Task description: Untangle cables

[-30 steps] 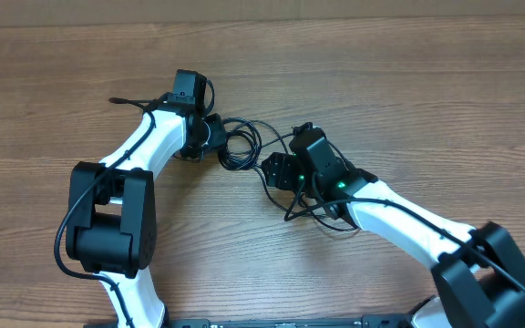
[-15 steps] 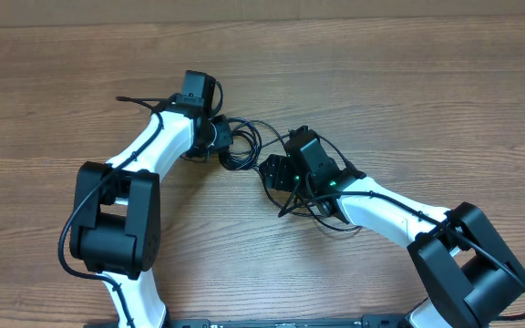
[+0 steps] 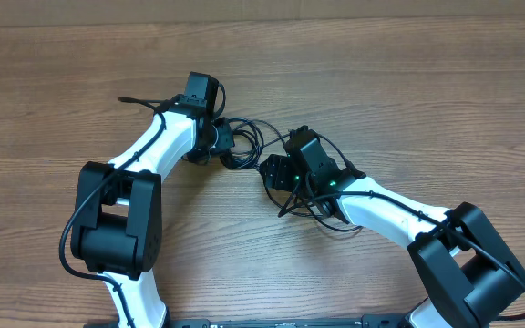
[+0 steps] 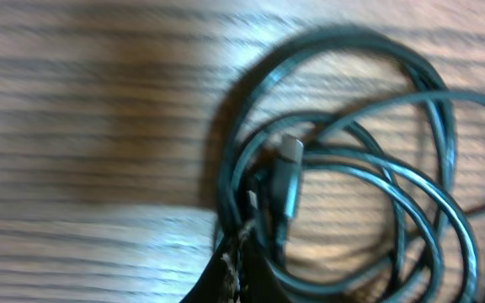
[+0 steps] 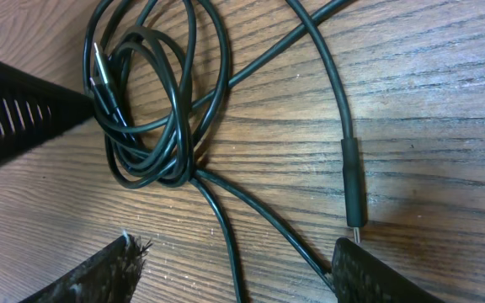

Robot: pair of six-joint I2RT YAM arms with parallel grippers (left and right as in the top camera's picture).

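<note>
The cables are thin black cords lying in a loose coil on the wooden table between my two arms. In the left wrist view the coil fills the right half of the frame, with a plug end in its middle. My left gripper is shut, and the coil's left strands run into its fingertips. My right gripper stands open just above the table, with two cable strands passing between its fingers. A straight black plug points at the right finger. The coil lies beyond.
More black cord loops lie beside and under the right arm. A dark cord trails left from the left wrist. The left gripper's body shows at the left edge of the right wrist view, against the coil. The table's far edge runs along the top.
My left gripper has shut on the coil's edge and shifted slightly right. The right arm drew in a little, then held still, its gripper still open.
</note>
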